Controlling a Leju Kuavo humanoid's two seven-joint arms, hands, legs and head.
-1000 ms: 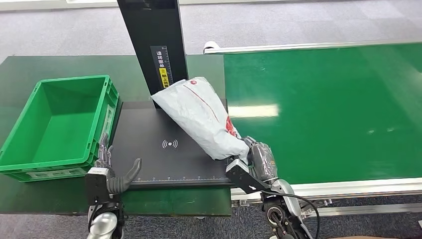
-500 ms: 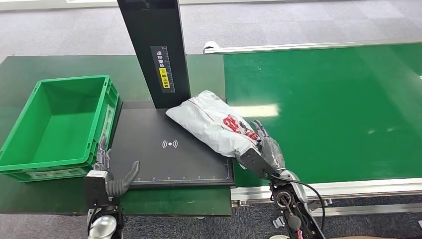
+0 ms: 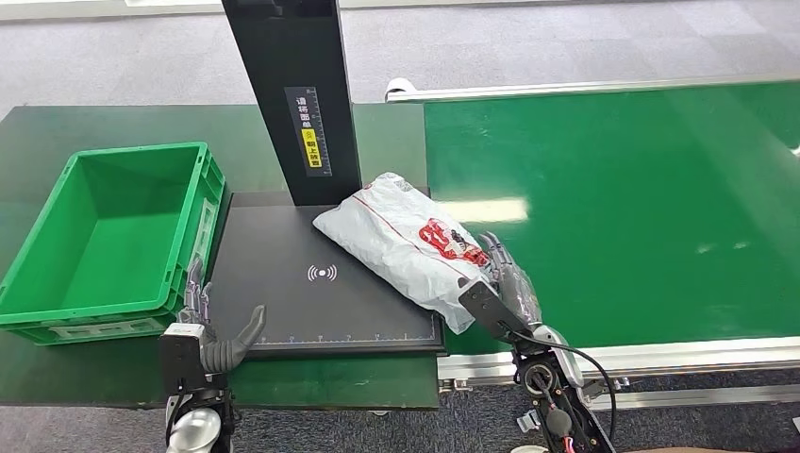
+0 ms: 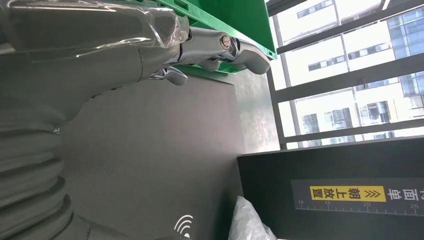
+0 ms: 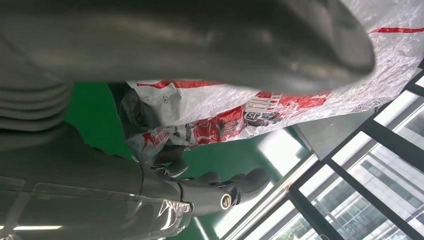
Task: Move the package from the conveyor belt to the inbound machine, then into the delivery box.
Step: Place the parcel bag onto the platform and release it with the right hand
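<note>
The white plastic package [image 3: 401, 241] with red print lies flat on the black inbound machine plate [image 3: 283, 293], its near end hanging over the plate's right edge. My right hand [image 3: 500, 288] is at that end, its fingers [image 5: 215, 192] spread straight on one side of the package [image 5: 300, 95] and the thumb on the other, loose around it. At the plate's near-left corner my left hand [image 3: 212, 340] waits with its fingers [image 4: 225, 47] apart and nothing in them. A corner of the package [image 4: 247, 225] shows in the left wrist view.
The green delivery box [image 3: 141, 149] stands open to the left of the plate, on a dark green table. A black scanner column [image 3: 292, 94] rises behind the plate. The green conveyor belt [image 3: 613, 208] runs to the right, with a metal frame along its near edge.
My right hand swung the package down from a tilted, lifted pose onto the plate and its fingers uncurled from it. The left hand stayed put.
</note>
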